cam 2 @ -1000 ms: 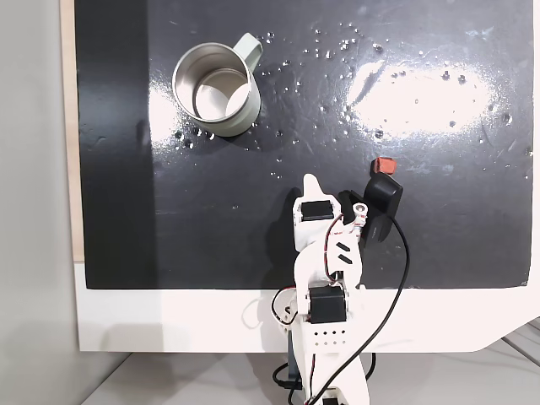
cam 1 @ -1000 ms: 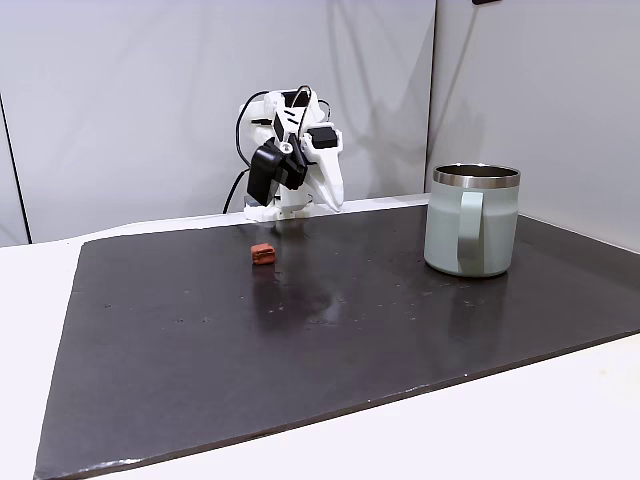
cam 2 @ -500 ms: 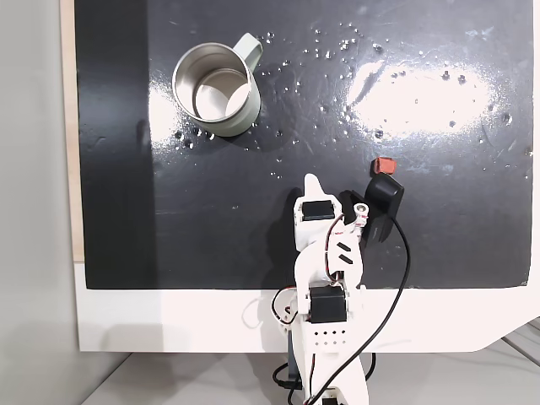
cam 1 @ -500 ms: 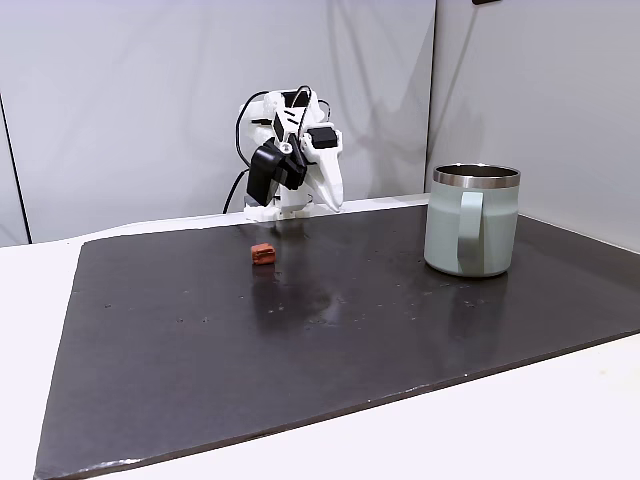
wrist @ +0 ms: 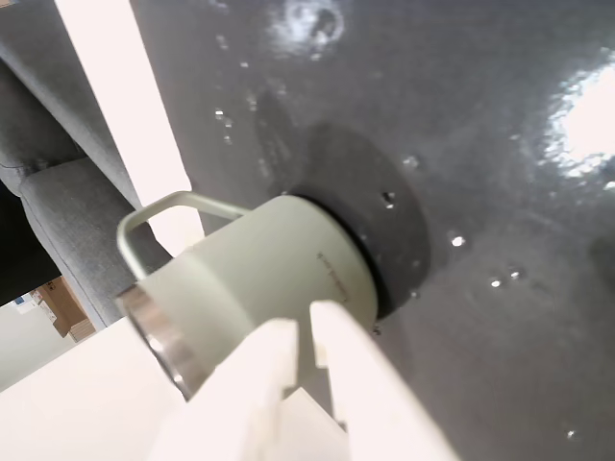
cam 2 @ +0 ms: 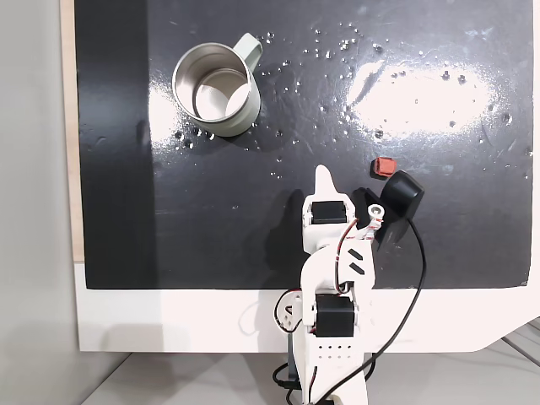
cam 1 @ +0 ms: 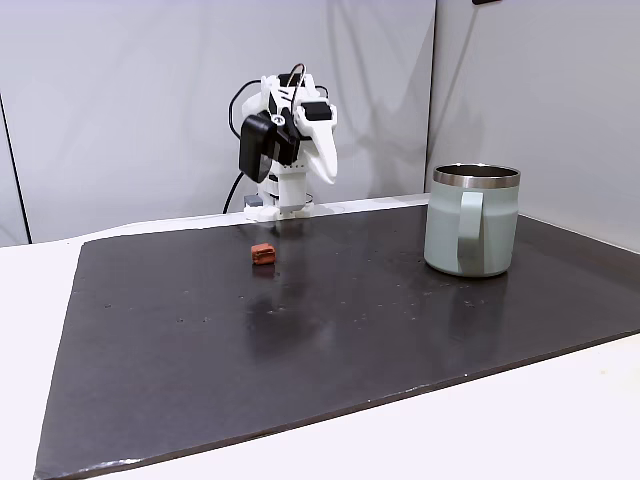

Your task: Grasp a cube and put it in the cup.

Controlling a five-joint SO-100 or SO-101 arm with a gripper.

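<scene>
Nothing is held yet: our gripper (wrist: 306, 336), jaws nearly pressed together, has lifted and swung slightly away from the cup (cam 2: 216, 91) near the mat's (cam 2: 472, 245) corner, leaving the cube (cam 2: 385, 165) nearer its opposite edge ungrasped.

— What differs from a second ago?

— The arm has drawn up and back. In a fixed view the claw (cam 1: 325, 172) now sits higher above the surface (cam 1: 330, 330), its black camera housing raised well clear of the cube (cam 1: 263, 253), where before it hung low just behind that block.

— And from above?

— In a fixed view the claw (cam 2: 324, 175) has swung a little rightward, and the black housing has moved off to the right, so the cube (cam 2: 385, 166) now shows whole beside it.
</scene>
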